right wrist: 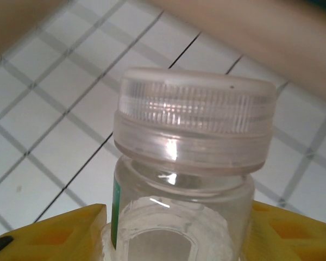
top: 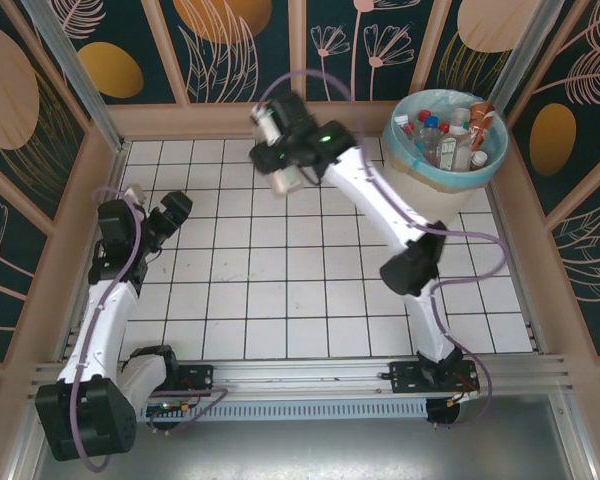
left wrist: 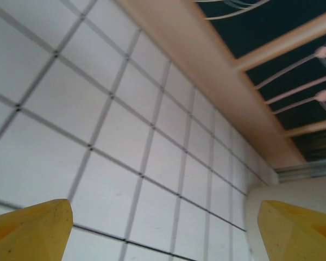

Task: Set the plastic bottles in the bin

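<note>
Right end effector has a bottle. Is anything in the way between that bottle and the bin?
Nothing visible does. The right end effector grips the clear bottle, and no object lies on the tiled table between it and the bin. Several bottles lie in the bin, but its mouth is open.

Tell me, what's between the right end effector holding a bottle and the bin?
In the top view, the right arm's own white link and bare table tiles lie between the right end effector and the bin.
</note>
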Robot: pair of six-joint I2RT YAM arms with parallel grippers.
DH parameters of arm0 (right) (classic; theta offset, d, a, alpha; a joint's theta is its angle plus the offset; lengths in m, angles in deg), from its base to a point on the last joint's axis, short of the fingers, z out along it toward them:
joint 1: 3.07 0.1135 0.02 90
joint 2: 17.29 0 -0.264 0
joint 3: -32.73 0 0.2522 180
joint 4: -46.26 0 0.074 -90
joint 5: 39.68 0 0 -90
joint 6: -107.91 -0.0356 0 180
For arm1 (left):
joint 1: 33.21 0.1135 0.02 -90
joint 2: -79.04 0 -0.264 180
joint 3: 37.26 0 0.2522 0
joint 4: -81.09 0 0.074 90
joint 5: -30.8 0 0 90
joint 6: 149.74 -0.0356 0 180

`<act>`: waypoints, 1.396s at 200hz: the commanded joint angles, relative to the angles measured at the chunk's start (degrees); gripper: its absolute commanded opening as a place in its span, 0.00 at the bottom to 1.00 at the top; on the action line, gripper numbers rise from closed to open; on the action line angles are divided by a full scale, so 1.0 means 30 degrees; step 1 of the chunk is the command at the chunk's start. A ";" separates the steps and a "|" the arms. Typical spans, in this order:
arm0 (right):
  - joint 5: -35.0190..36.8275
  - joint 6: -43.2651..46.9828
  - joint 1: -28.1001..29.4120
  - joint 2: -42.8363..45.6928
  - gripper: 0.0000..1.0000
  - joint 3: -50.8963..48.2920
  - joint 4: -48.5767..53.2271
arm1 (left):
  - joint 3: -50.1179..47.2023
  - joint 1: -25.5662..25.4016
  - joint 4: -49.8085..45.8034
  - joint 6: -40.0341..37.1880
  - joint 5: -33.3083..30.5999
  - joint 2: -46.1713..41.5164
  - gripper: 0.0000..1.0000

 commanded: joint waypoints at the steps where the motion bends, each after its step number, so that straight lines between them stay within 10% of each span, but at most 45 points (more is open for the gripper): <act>1: 0.4024 0.1199 -0.1216 0.2746 0.46 0.0385 -0.1510 | 0.2332 -0.2177 0.1473 0.0630 -0.0185 0.0602 0.88; 107: 1.1704 0.6295 -0.7812 0.7159 0.45 -0.6853 -1.2243 | 1.2896 -1.4663 0.0036 -0.2085 -0.2652 0.9229 0.85; 279: 1.1698 0.1462 -0.8694 0.6132 0.69 -1.0785 -0.9978 | 1.1914 -1.5350 0.0294 -0.2474 -0.3385 0.9702 0.87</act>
